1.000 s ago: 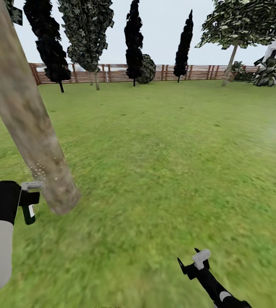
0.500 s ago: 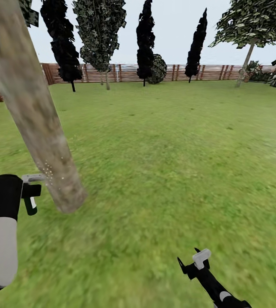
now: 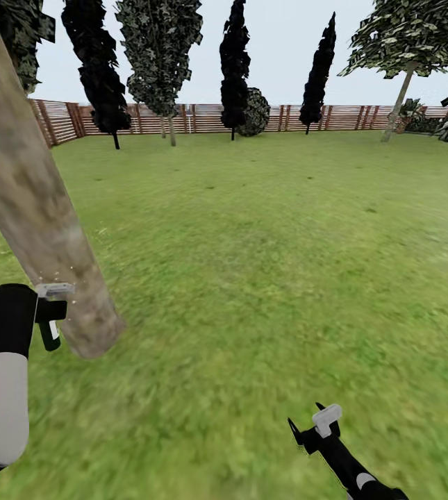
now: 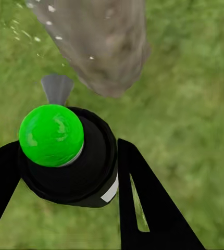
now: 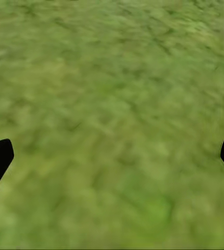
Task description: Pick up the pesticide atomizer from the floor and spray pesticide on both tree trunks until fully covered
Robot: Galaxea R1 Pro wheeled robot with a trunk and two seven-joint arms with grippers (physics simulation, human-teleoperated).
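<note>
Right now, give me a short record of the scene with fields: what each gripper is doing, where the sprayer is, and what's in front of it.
left gripper: shut on the pesticide atomizer
atomizer nozzle: pointed at the tree trunk, near its base
spray: pale specks on the trunk by the nozzle
right gripper: open, nothing between its fingers, above the lawn
background: wooden fence, dark cone-shaped trees

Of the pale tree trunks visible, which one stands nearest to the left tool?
The thick mottled trunk at the head view's left, right beside the left tool holding the atomizer. The other pale trunks stand thin and far off by the fence.
</note>
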